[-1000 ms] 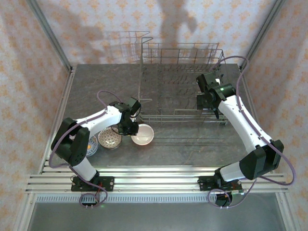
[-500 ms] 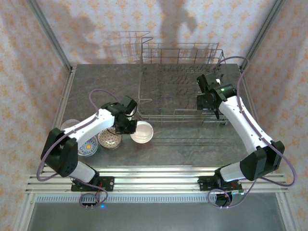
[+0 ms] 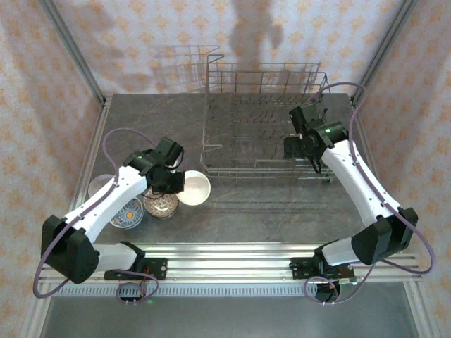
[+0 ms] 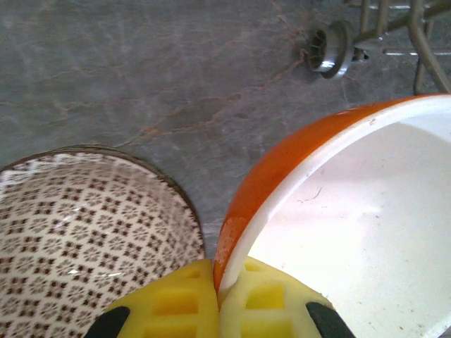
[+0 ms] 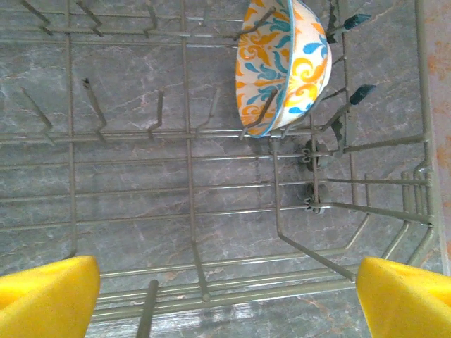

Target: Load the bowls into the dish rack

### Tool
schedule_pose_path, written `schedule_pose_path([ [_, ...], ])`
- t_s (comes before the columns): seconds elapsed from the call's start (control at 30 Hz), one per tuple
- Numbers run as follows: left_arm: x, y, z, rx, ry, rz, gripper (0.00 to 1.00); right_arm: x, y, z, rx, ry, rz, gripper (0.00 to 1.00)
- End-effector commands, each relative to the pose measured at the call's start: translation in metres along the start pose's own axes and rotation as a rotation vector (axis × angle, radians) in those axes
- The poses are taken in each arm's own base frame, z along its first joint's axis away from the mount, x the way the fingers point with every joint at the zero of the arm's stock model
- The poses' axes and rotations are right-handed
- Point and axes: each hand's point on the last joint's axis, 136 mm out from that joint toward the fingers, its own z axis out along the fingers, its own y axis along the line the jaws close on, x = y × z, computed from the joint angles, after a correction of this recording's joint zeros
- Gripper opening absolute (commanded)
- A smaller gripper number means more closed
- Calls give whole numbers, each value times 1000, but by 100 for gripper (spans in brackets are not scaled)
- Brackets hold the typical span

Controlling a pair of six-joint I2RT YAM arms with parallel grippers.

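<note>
My left gripper (image 3: 174, 182) (image 4: 217, 282) is shut on the rim of an orange bowl (image 3: 194, 187) (image 4: 352, 211) with a white inside, held tilted just left of the dish rack (image 3: 264, 120). Right beside it on the table sits a brown patterned bowl (image 3: 161, 205) (image 4: 77, 232), and a blue-and-white bowl (image 3: 129, 213) lies further left. My right gripper (image 3: 299, 146) (image 5: 229, 296) hangs open over the right part of the rack (image 5: 190, 176), nothing between its fingers. An orange-and-blue floral bowl (image 5: 285, 63) stands on edge among the tines there.
A pale bowl (image 3: 99, 183) lies near the table's left edge. A rack wheel (image 4: 325, 51) stands just beyond the held bowl. Aluminium rails (image 3: 225, 257) run along the near edge, and patterned walls enclose the table.
My left arm has lifted the orange bowl off the table, moving it slightly left. The right arm has barely moved.
</note>
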Motion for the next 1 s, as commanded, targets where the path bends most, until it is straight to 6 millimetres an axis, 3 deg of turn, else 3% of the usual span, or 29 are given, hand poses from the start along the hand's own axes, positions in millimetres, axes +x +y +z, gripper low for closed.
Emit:
schedule_pose_path([
  [0.0,-11,13,-31,-28,-78,0,0,-16,7,-19,-61,-67,10,93],
  [0.3,-62,-1,-113,26,-303,11,0,-49,46,-45,-285,-129,4,78],
  [0.53,-111,-28,-171,82,-462,56,0,-77,63,-79,-420,-197,1,67],
  [0.73,-146,-70,-194,164,-548,114,0,-88,81,-109,-567,-247,-10,60],
  [0.97,-180,-122,-186,249,-564,179,0,-93,103,-141,-766,-314,-30,57],
])
